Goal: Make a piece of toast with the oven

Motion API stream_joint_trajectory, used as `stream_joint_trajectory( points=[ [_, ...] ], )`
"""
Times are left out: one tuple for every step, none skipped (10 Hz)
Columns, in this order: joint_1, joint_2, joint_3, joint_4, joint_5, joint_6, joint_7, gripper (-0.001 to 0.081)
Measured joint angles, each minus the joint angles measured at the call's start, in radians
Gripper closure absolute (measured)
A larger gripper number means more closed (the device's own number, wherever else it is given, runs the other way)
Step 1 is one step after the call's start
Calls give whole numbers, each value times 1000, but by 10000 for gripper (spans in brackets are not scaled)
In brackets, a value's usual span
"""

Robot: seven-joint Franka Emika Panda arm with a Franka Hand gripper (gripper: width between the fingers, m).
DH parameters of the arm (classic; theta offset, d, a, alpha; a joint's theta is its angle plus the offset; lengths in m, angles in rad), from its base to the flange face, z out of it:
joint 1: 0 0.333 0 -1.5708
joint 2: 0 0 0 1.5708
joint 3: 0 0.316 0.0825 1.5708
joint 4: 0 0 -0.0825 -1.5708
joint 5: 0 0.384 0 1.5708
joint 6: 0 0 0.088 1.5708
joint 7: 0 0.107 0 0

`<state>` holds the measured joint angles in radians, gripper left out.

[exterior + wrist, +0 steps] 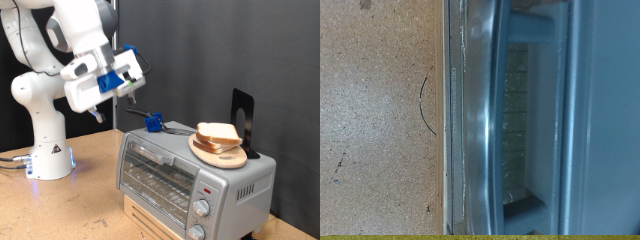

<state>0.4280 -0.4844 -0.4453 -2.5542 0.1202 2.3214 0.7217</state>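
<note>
A: Gripper (pixel 133 93) is seen raised over the oven's (pixel 190 175) exterior-view left end. Fingers are spread fully open; nothing is seen held.

B: Toast?

A: Two pieces of toast (pixel 219 133) are seen on a wooden plate (pixel 221 153) on the oven roof.

B: Wrist view?

A: Only the shut glass door (pixel 525 120), bar handle (pixel 570 110) and bare table (pixel 375 120) are shown, no fingers.

- Exterior view: stands off the oven (pixel 195 170), higher than it, facing its door corner-on, arm behind.
- Wrist view: looks straight down, close over the oven's (pixel 535 120) door edge.
- Shared: oven front and table (pixel 90 200).
</note>
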Motion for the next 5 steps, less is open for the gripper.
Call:
stream_joint_trajectory(
  points=[
    [1,19,11,-21,0,44,0,6],
    [4,33,24,-46,0,85,2,6],
    [6,45,40,-72,1,121,6,6],
    [6,53,55,-95,0,150,14,6],
    [6,65,68,-114,0,179,26,6]
  ],
)
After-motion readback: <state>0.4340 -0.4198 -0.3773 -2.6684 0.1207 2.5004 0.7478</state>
